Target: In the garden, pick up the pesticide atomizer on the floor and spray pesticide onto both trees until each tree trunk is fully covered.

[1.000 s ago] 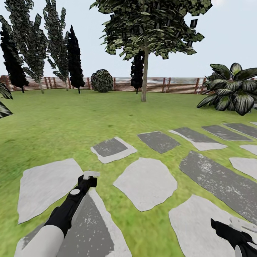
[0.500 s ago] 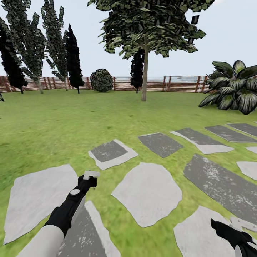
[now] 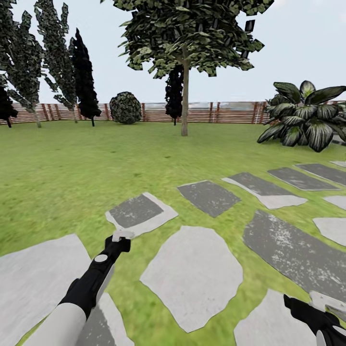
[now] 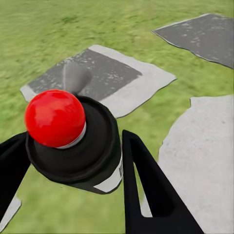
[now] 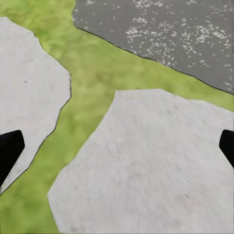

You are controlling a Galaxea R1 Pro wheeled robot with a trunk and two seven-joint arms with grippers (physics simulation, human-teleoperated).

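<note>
Lawn (image 3: 72, 163) stretches to a far fence (image 3: 154, 111). Left gripper (image 4: 73, 161) clamps the atomizer (image 4: 73, 141); right gripper (image 5: 117, 146) spreads wide over paving stones (image 5: 146, 161).

One broad-crowned tree (image 3: 185, 103), one round shrub (image 3: 125, 108), one big-leafed plant (image 3: 302, 117), and one red-capped atomizer (image 4: 73, 141) are visible.

Between my left gripper (image 4: 73, 180) fingers I see the atomizer (image 4: 78, 141): matt black plastic body, glossy red ball top, pale label strip on the side. Fingers (image 4: 146, 190) look smooth matt black plastic. Beyond it, stones (image 4: 105, 73) are rough, some pale and chalky, some dark grey with white speckle. Lawn (image 3: 72, 163) is soft matt green. Fence (image 3: 158, 113) is brown slatted wood. Trunk (image 3: 185, 103) is dull grey-brown bark.
</note>
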